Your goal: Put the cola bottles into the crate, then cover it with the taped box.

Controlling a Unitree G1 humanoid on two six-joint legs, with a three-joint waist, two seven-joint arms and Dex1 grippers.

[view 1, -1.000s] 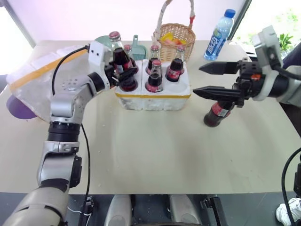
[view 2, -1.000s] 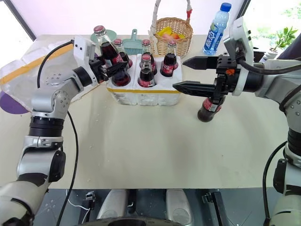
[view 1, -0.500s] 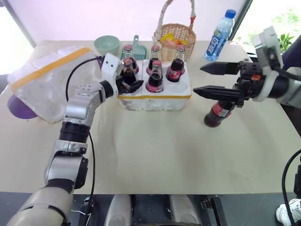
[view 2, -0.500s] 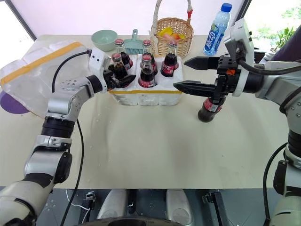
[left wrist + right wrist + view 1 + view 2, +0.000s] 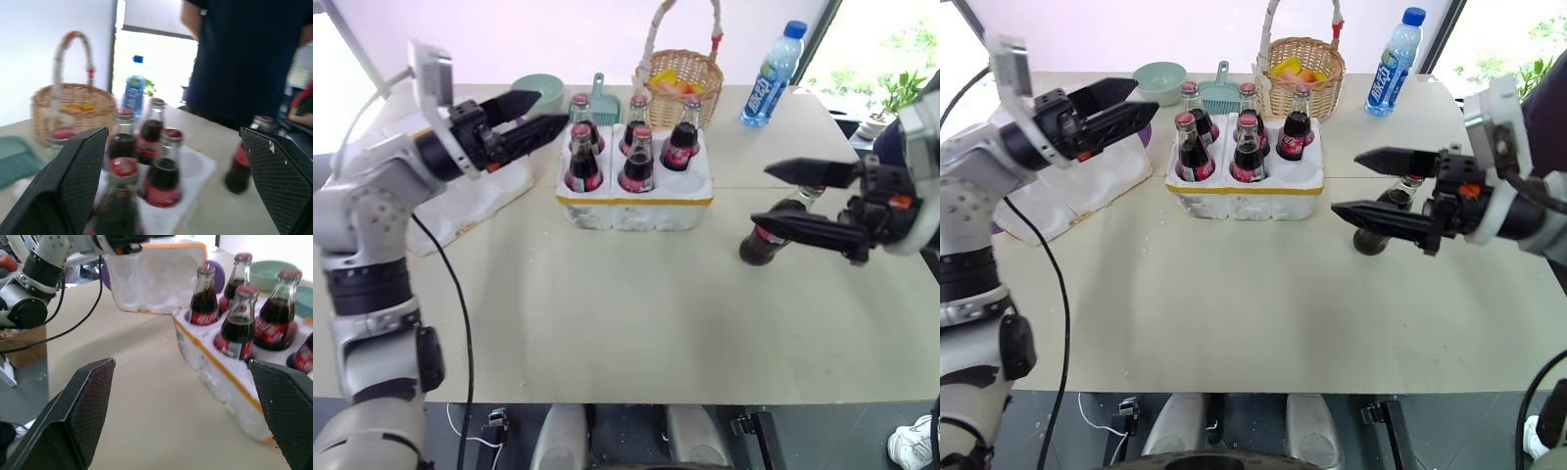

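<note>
The crate [image 5: 636,196], white foam with a yellow band, stands at the table's middle back and holds several cola bottles [image 5: 583,163]; its front right well is bare. One more cola bottle [image 5: 764,241] stands on the table to the crate's right, just behind my right gripper [image 5: 762,194], which is open and empty. To the left of the crate and above it, my left gripper [image 5: 553,110] is open and holds nothing. The taped box [image 5: 1087,186] lies at the far left with its hollow side showing, partly hidden by my left arm.
A wicker basket [image 5: 680,73], a blue-capped water bottle [image 5: 771,73], a green bowl [image 5: 533,90] and a green scoop [image 5: 597,98] stand behind the crate. A person [image 5: 244,58] stands beyond the table's right side.
My left gripper lowered its cola bottle into the crate's front left well, let go, and drew back up to the left. My right gripper pulled back toward the right.
</note>
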